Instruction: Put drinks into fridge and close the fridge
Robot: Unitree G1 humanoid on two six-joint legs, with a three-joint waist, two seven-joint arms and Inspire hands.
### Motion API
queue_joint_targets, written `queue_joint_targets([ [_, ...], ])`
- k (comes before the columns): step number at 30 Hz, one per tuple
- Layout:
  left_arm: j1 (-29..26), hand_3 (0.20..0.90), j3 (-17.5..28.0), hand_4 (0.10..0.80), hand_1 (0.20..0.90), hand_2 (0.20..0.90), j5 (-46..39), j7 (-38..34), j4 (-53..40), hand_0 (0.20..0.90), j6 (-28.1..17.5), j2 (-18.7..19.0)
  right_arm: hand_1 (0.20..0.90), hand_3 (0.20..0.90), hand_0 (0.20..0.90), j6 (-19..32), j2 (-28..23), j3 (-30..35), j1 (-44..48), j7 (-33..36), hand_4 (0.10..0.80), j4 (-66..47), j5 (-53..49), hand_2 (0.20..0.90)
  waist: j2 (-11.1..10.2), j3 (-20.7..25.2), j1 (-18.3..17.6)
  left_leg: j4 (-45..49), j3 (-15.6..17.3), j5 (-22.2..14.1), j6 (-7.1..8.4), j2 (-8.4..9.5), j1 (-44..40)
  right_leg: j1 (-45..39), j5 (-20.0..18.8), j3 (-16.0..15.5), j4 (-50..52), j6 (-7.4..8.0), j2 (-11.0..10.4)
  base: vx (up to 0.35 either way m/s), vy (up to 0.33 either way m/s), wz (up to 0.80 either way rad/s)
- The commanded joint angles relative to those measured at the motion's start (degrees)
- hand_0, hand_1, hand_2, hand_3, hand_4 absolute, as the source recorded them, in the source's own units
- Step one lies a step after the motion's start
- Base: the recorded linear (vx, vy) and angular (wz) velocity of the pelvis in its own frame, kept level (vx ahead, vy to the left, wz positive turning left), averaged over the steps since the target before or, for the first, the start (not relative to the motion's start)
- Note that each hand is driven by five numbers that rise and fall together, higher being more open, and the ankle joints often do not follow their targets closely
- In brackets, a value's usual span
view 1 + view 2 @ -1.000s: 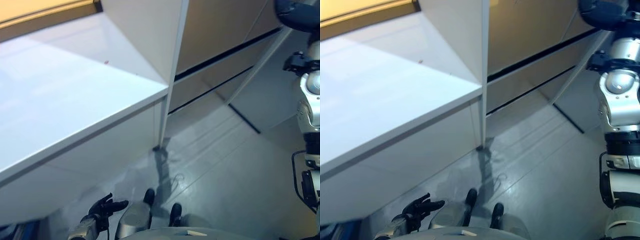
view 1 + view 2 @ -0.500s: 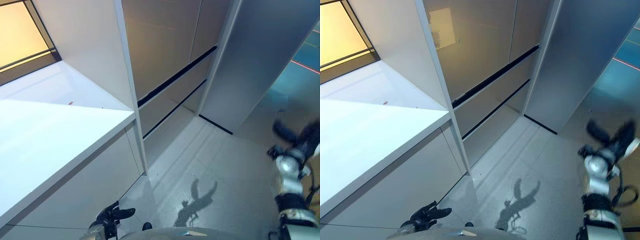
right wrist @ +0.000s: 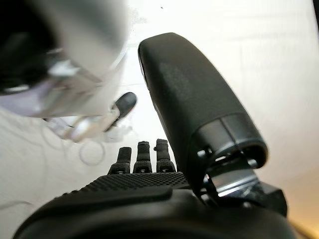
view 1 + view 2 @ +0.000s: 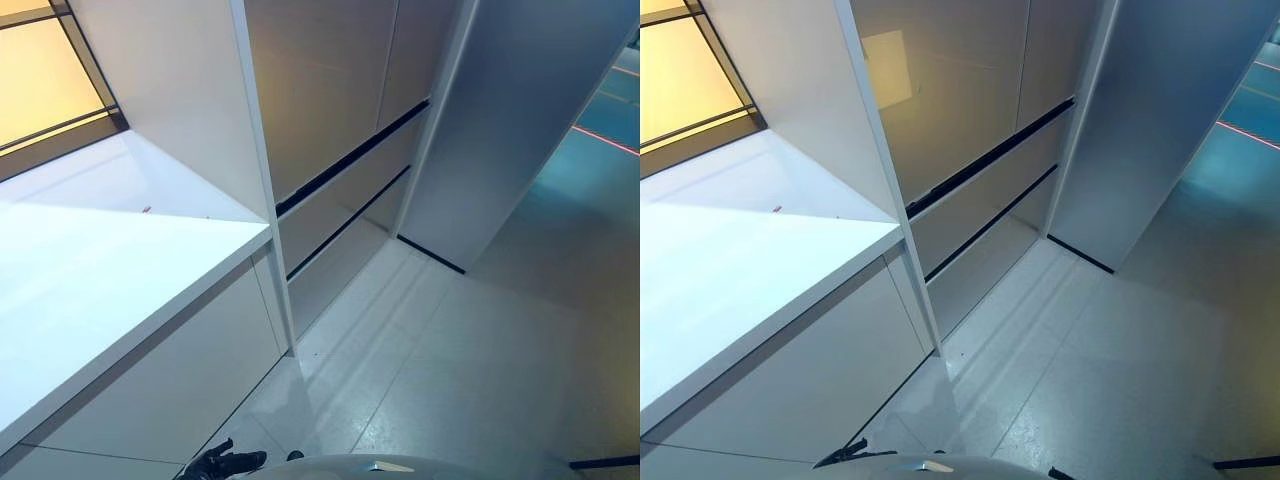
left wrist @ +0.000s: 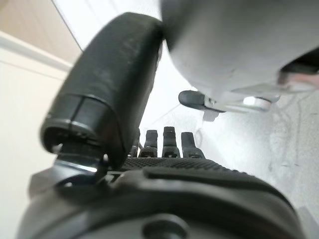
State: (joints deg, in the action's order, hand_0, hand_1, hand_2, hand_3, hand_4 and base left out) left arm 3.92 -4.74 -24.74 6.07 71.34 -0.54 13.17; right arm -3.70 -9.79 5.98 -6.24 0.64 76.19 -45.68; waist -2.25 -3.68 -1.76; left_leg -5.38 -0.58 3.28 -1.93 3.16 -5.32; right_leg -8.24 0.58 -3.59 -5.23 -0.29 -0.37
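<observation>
On your left sits a bare white counter (image 4: 120,270); no drinks in sight, but the fridge stands past it. Your left robot hand (image 5: 164,144) hangs low with relaxed fingers, empty; right robot hand (image 3: 144,154) likewise, neither nearer anything.

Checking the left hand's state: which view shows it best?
The left wrist view: the dark left hand fills it, fingers straight, holding nothing. The left eye view shows only a sliver at the bottom edge; the right wrist view shows none.

White counter (image 4: 110,270) beside the fridge (image 4: 330,100), grey floor (image 4: 470,370).
</observation>
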Motion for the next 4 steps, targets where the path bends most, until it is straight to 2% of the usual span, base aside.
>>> queue_joint_targets([
  [1, -2.0, 0.900, 1.0, 0.800, 0.900, 0.900, 1.5, 2.2, 2.4, 0.900, -2.4, -1.3, 0.900, 0.900, 0.900, 0.9, -0.8, 0.4, 4.3, -4.9, 0.800, -0.6, 3.1, 0.900, 2.1, 1.9, 0.9, 0.7, 3.4, -4.7, 0.71, -1.41, -1.7, 2.7, -1.5, -0.4, 1.5, 1.75, 0.2, -0.004, 0.042, -0.01],
  [4, -2.4, 0.900, -1.1, 0.800, 0.900, 0.900, 2.3, 3.4, 1.6, 0.900, -2.9, -2.0, 0.900, 0.900, 0.900, 0.8, -0.1, -5.0, 5.3, -8.9, 0.800, -1.8, 11.1, 0.900, 2.4, 2.0, 1.2, 0.6, 2.8, -4.5, 0.75, -1.20, -1.6, 2.6, -1.5, -0.7, 1.4, 1.77, 0.0, -0.008, 0.026, 0.02],
])
